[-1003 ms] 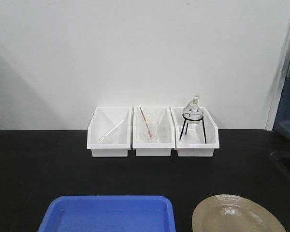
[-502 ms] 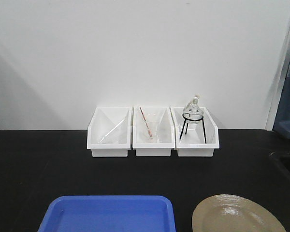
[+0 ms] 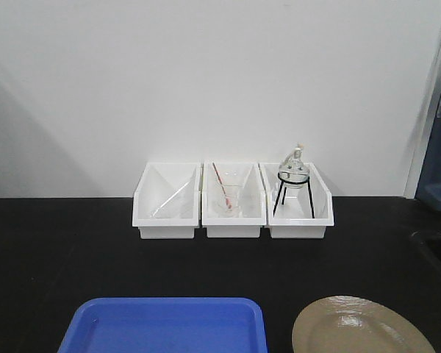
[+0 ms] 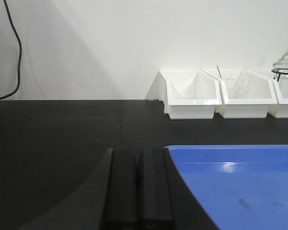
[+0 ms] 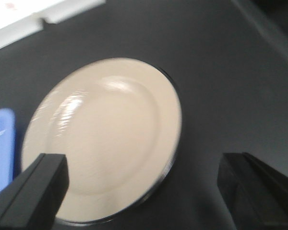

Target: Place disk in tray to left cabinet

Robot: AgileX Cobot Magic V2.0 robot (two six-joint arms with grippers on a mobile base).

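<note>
The disk, a glossy tan plate with a thin black rim, lies flat on the black tabletop at the front right. The blue tray lies just left of it and holds nothing. My right gripper hovers above the disk's near right rim, jaws wide open, one finger over the plate and the other over bare table. My left gripper is shut with nothing in it, high over the table beside the tray's left edge. The left cabinet is out of view.
Three white bins stand in a row against the back wall, holding glassware, the right one a flask on a black stand. A sink edge is at the far right. A black cable hangs at the left.
Nothing has moved in the front view; the right wrist view is blurred by motion.
</note>
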